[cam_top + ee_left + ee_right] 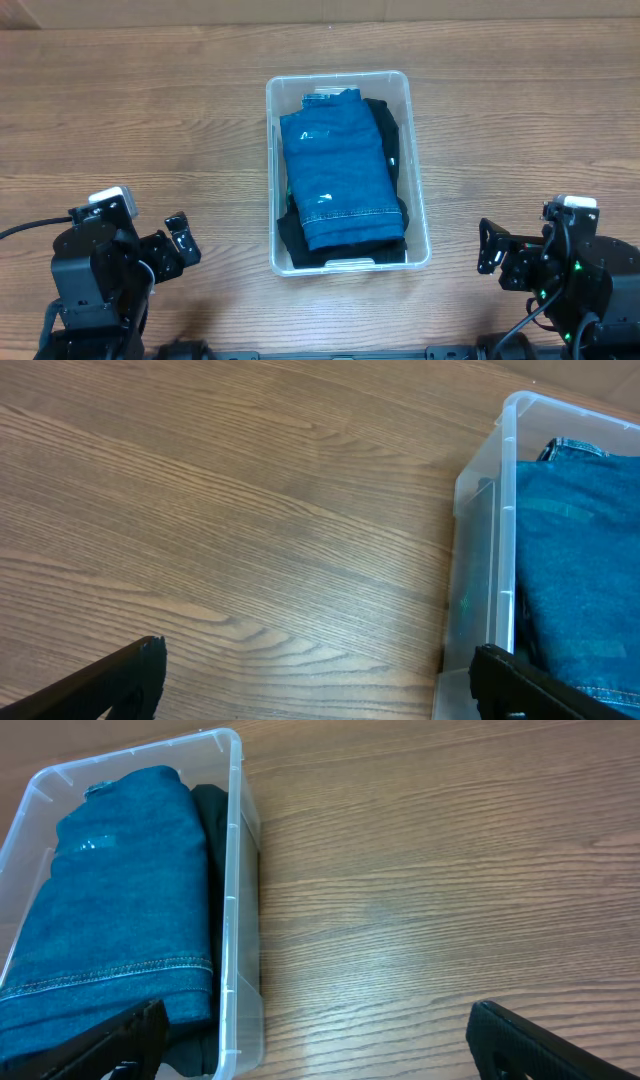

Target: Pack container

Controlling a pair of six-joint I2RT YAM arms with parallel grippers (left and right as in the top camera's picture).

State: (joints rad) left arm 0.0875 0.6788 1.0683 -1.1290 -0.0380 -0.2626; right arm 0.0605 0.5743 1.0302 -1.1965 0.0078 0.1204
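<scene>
The clear plastic container [418, 190] stands in the middle of the wooden table. Folded blue jeans [335, 180] lie in it on top of a black garment [385, 125]. The container also shows in the left wrist view [480, 550] and the right wrist view [232, 920], with the jeans [120, 900] inside. My left gripper [178, 245] is open and empty, raised at the front left, away from the container. My right gripper [492, 250] is open and empty at the front right, also apart from it.
The wooden table [130, 130] runs all round the container. Its far edge [320, 25] lies just behind the container. Both arm bases sit at the front corners.
</scene>
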